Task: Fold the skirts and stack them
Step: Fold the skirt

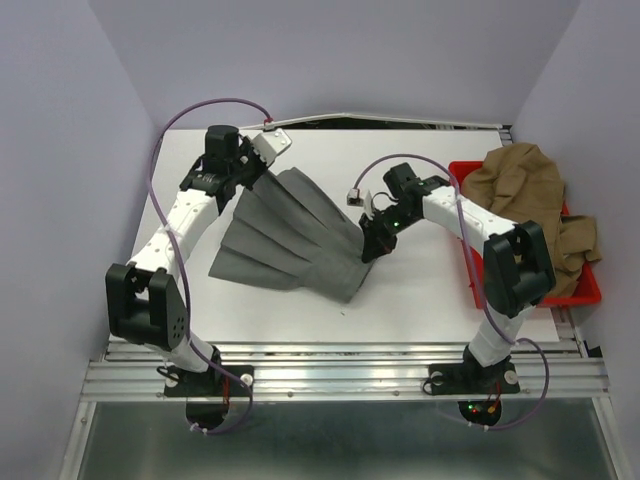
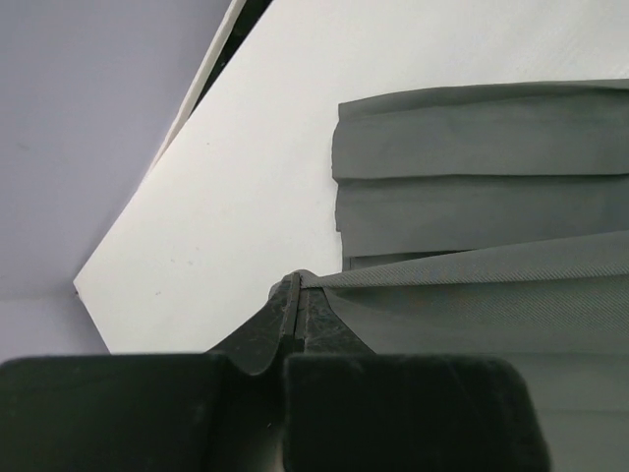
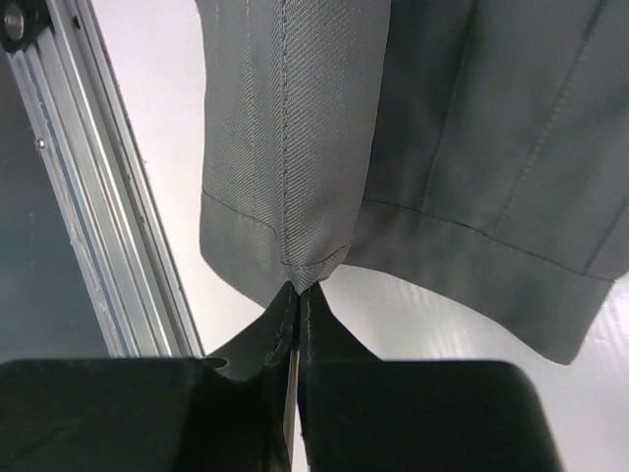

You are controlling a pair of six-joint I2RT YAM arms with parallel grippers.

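A grey pleated skirt (image 1: 290,235) lies spread on the white table (image 1: 420,300), partly lifted at two corners. My left gripper (image 1: 258,172) is shut on its far left corner; the left wrist view shows the cloth (image 2: 472,295) pinched at the fingertips (image 2: 295,280). My right gripper (image 1: 372,240) is shut on the skirt's right corner; the right wrist view shows the waistband (image 3: 314,261) clamped between the fingertips (image 3: 300,290). Brown skirts (image 1: 520,185) are heaped in a red bin (image 1: 590,290) at the right.
The red bin stands at the table's right edge, close behind my right arm. An aluminium rail (image 1: 340,365) runs along the near edge and shows in the right wrist view (image 3: 88,197). Lilac walls enclose the left, back and right.
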